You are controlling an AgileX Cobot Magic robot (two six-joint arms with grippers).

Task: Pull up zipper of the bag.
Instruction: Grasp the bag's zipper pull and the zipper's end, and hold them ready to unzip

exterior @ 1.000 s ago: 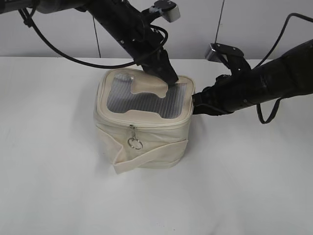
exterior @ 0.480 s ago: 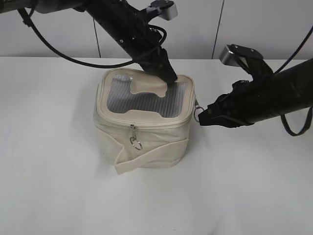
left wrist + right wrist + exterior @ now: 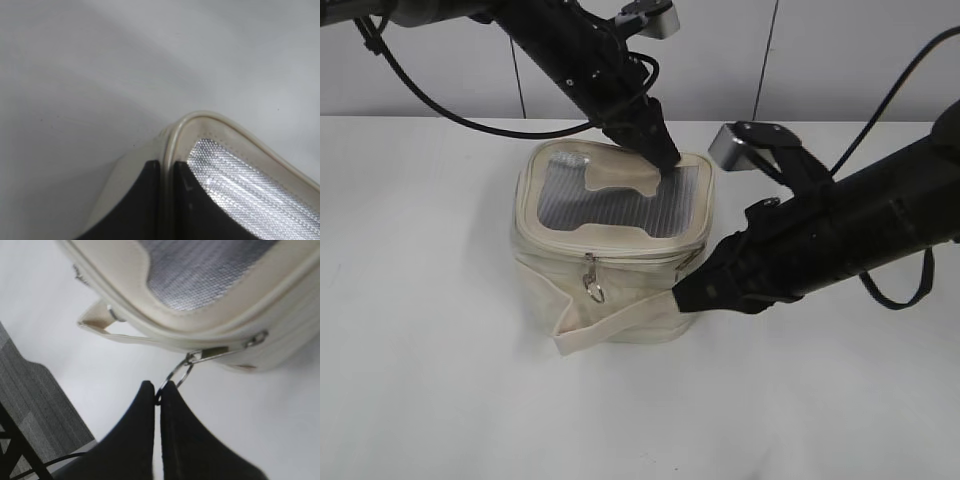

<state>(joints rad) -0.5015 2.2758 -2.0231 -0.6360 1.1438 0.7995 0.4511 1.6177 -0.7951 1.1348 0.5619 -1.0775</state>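
1. I see the bag [image 3: 610,250] upright on the white table [image 3: 420,380], lid panel lying down on top; contents not visible.
2. My left gripper [image 3: 167,200] is clamped on the bag's back top rim, one finger on each side.
3. My right gripper [image 3: 159,392], at the bag's front-right corner, is clenched on a ring pull [image 3: 177,377] of the zipper [image 3: 220,337].
4. Only the right wrist view shows that pinch; the exterior view hides it but shows a second ring [image 3: 593,291] hanging free at the bag's front.
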